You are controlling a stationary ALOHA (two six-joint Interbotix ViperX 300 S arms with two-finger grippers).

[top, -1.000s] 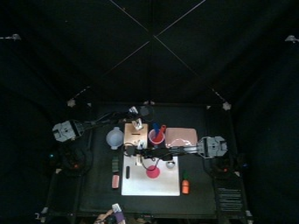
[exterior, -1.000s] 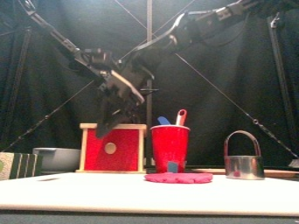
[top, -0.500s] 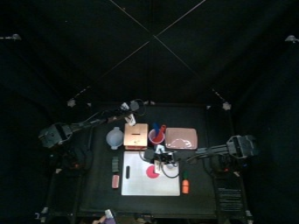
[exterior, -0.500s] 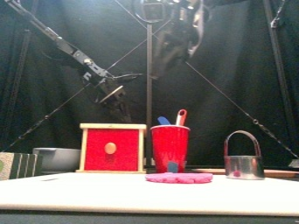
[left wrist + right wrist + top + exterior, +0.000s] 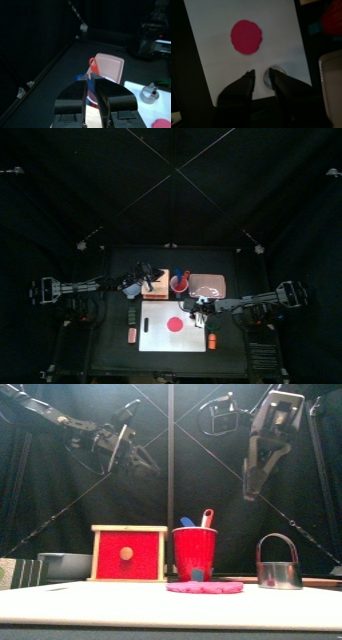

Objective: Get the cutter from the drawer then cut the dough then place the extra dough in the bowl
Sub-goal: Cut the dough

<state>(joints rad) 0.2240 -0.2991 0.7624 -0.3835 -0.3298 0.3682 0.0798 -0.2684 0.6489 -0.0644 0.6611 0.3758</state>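
A red dough disc [image 5: 174, 324] [image 5: 205, 586] [image 5: 246, 36] lies flat on the white cutting board [image 5: 151, 339] [image 5: 211, 55]. The metal cutter [image 5: 277, 569] [image 5: 149, 93] stands upright on the board, right of the dough. High over the cutter hangs my right gripper [image 5: 250, 487] [image 5: 264, 82], open and empty. Up at the left, above the wooden box [image 5: 128, 553] [image 5: 154, 286], my left gripper [image 5: 134, 456] [image 5: 90, 95] is open and holds nothing. The box's red drawer front looks closed. The blue-grey bowl [image 5: 63, 566] sits left of the box.
A red cup [image 5: 195, 552] [image 5: 181, 281] with a blue and a red toy knife stands behind the dough. The pink tray [image 5: 209, 285] [image 5: 110, 65] lies at the back right. Small toy foods [image 5: 211, 341] [image 5: 131, 335] lie near the board's front corners.
The right gripper swung from the middle to the right side above the cutter and opened. The left arm rose from behind the box and drew back to the left.
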